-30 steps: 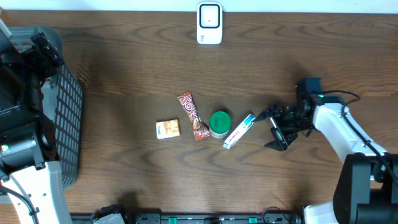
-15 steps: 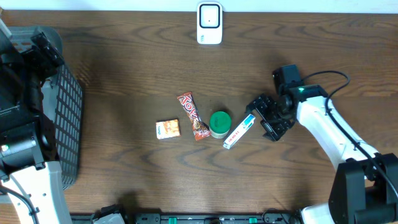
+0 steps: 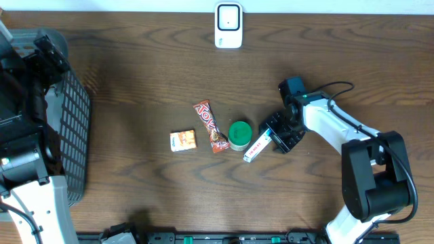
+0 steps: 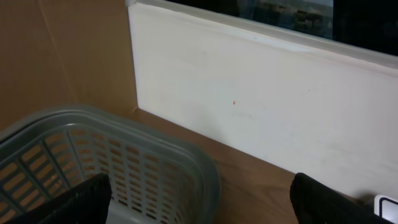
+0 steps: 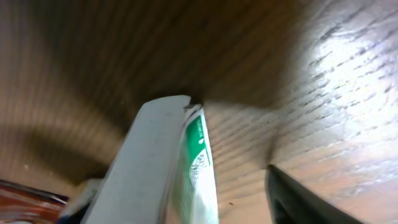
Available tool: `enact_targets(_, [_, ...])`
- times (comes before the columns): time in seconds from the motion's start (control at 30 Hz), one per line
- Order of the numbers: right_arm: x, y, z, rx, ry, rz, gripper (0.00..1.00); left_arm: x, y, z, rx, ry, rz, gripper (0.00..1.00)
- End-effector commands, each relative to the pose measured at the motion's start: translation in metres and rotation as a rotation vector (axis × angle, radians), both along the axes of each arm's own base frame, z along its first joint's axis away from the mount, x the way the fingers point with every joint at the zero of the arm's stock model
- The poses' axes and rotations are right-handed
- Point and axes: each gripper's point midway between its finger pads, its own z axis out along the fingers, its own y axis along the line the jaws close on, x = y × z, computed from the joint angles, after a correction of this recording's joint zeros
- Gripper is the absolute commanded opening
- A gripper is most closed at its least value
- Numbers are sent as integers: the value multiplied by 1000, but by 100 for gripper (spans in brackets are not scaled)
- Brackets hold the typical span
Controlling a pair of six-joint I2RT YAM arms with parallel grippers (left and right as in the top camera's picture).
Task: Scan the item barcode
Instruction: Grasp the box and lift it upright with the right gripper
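A long white box with green print lies flat on the wooden table, just right of a green-lidded jar. My right gripper is down at the box's right end, its jaws either side of it. In the right wrist view the box fills the space between the fingers, and a gap of bare wood still shows between it and the right finger, so the gripper is open. The white barcode scanner stands at the table's far edge. My left gripper hangs open over the basket.
A red candy bar and a small orange packet lie left of the jar. The grey mesh basket sits at the table's left side under the left arm. A white wall panel rises behind it.
My right arm has swung left across the table to the white box and its jaws have narrowed around the box's end. The left arm and the items have not moved.
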Motion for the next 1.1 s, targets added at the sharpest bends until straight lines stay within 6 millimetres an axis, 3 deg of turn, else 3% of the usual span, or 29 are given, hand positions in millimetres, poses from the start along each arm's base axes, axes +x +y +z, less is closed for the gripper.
enact_targets(0.0, [4, 5, 3, 13, -13, 8, 51, 1, -3, 2, -9, -7, -11, 91])
enact_targets(0.47, [-8, 17, 17, 200, 9, 123, 15, 1, -3, 2, -9, -7, -11, 91])
enact_targets(0.7, [-21, 13, 33, 355, 27, 201, 8, 1, -3, 2, -9, -7, -11, 91])
enact_targets(1.07, [-37, 36, 96, 773, -69, 304, 2, 1, -3, 2, -9, -7, -11, 91])
